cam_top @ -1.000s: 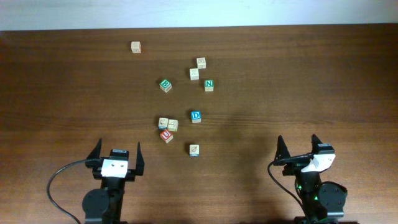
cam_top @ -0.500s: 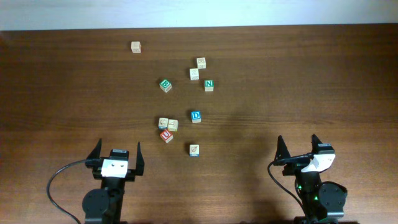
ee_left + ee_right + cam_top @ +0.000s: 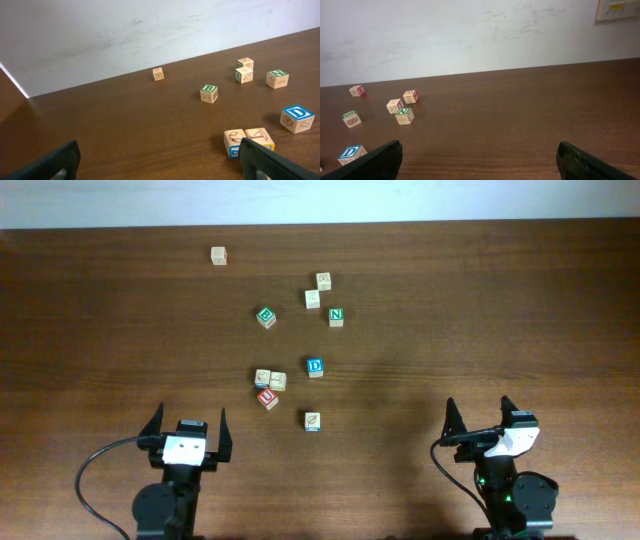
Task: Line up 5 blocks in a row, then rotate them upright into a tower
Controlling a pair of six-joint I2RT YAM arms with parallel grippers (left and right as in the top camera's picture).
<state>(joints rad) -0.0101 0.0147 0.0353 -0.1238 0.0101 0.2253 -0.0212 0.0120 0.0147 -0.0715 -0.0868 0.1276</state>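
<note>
The blocks lie in a loose group at mid-table in the overhead view: a blue D cube (image 3: 315,366), a red U cube (image 3: 267,398), two pale cubes touching side by side (image 3: 262,378) (image 3: 278,381), and a pale cube (image 3: 312,421) nearest the front. My left gripper (image 3: 189,418) stands open at the front left, short of the group. My right gripper (image 3: 479,408) stands open at the front right, far from it. In the left wrist view the D cube (image 3: 297,118) and the pale pair (image 3: 235,141) sit ahead on the right; the right finger hides part of the pair.
Farther back stand a green B cube (image 3: 266,317), a green N cube (image 3: 336,317), two pale cubes (image 3: 313,298) (image 3: 323,280) and a lone cube (image 3: 218,255) near the table's far edge. A white wall rises behind the table.
</note>
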